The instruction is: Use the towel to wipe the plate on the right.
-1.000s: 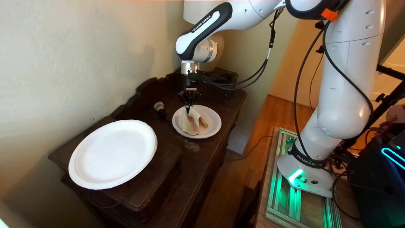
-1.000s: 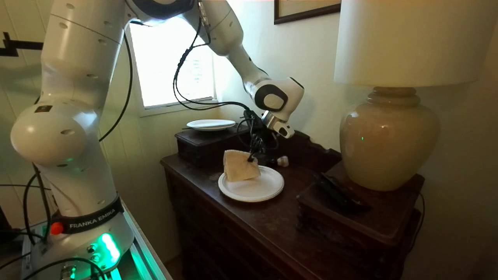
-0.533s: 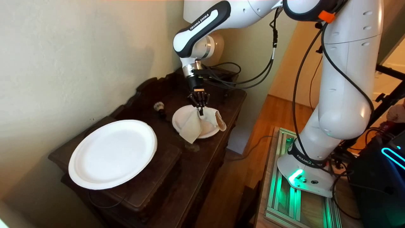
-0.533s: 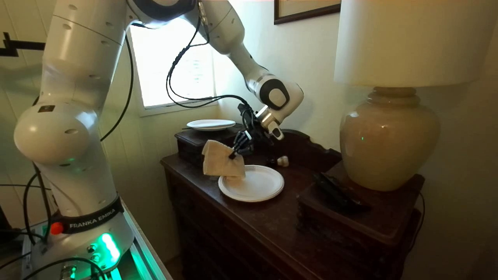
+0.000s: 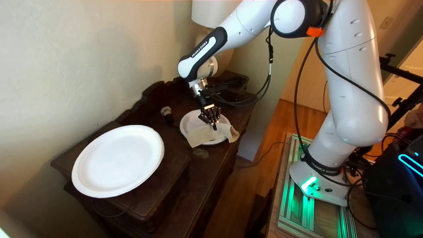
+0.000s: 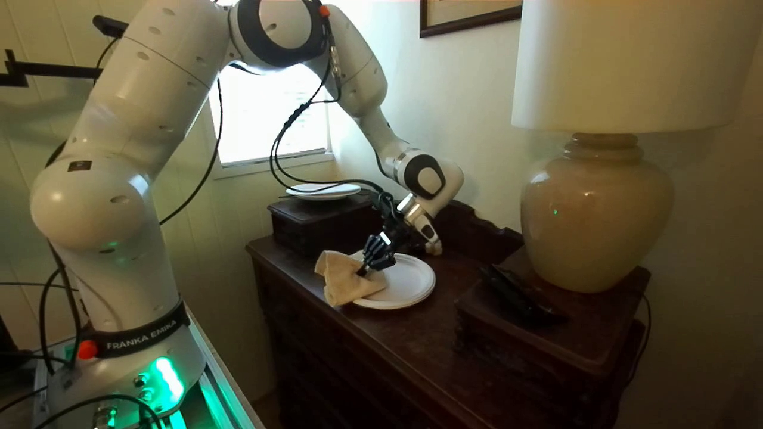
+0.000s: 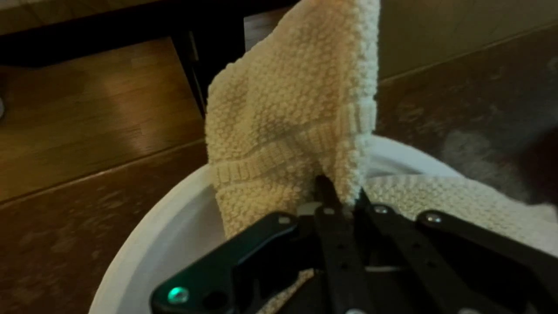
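Observation:
My gripper is shut on a cream knitted towel. The towel drapes to both sides of the fingers, over the plate's rim on the robot-base side. The right plate is white and round and lies on the dark dresser. In an exterior view the gripper tilts down over the plate, with the towel hanging past its rim. In the wrist view the fingertips pinch a fold of the towel, and the plate shows below. Whether the towel presses on the plate is unclear.
A second white plate sits on a raised box of the dresser. A shaving brush lies near the right plate. A lamp and a dark object stand on the other raised box.
My gripper has moved with the towel from over the plate toward the robot-base-side rim, first rising, then lowering and tilting. The towel has spread flatter over that rim. The plates have not moved.

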Tool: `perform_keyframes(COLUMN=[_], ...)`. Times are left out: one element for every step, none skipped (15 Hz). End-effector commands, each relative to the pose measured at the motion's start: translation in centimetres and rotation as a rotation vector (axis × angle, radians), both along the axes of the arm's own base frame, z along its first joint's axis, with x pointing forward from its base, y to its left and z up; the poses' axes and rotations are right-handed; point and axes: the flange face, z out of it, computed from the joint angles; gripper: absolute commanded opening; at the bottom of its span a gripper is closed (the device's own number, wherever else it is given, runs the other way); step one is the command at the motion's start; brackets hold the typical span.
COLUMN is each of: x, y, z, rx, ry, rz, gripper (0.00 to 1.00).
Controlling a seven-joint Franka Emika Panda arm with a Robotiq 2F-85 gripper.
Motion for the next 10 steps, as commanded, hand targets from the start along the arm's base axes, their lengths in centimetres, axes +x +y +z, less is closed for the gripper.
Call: perform_keyframes(x=[1.8, 2.0, 2.3, 2.5, 2.8, 3.2, 3.5, 3.8, 4.1, 4.3], y=[-0.4, -0.7, -1.0, -1.4, -2.1, -2.8, -3.6, -4.6, -5.7, -6.4], z=[-1.4, -1.3, -1.1, -0.6, 0.0, 0.5, 1.0, 1.4, 1.6, 1.6], rx=[-0.124, -0.153, -0.182, -0.214, -0.255, -0.289, -0.326, -0.367, -0.405, -0.448], ry=[-0.068, -0.094, -0.115, -0.143, -0.176, -0.206, -0.24, -0.272, -0.305, -0.334], rz=[-0.013, -0.023, -0.033, -0.045, -0.05, -0.057, -0.067, -0.072, -0.089, -0.103], gripper=[0.03, 0.03, 0.03, 0.03, 0.03, 0.03, 0.03, 0.03, 0.03, 0.03])
